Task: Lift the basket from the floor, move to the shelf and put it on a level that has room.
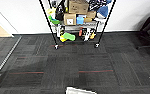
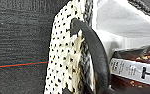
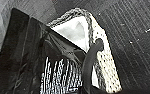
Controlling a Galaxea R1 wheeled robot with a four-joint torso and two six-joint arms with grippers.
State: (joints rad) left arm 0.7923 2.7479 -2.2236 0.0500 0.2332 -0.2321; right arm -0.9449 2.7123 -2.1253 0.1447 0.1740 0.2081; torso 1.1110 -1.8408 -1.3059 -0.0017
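Checkered wicker basket (image 2: 66, 57), white lining, over dark carpet floor (image 1: 91, 62); shelf (image 1: 77, 22) ahead.

Both wrists low, angled downward, a dark gripper finger showing in each view

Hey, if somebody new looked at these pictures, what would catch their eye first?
The cluttered shelf against the white wall, packed with cardboard boxes and bright toys. Up close in the wrist views, the checkered basket with its white lining, above the grey carpet floor.
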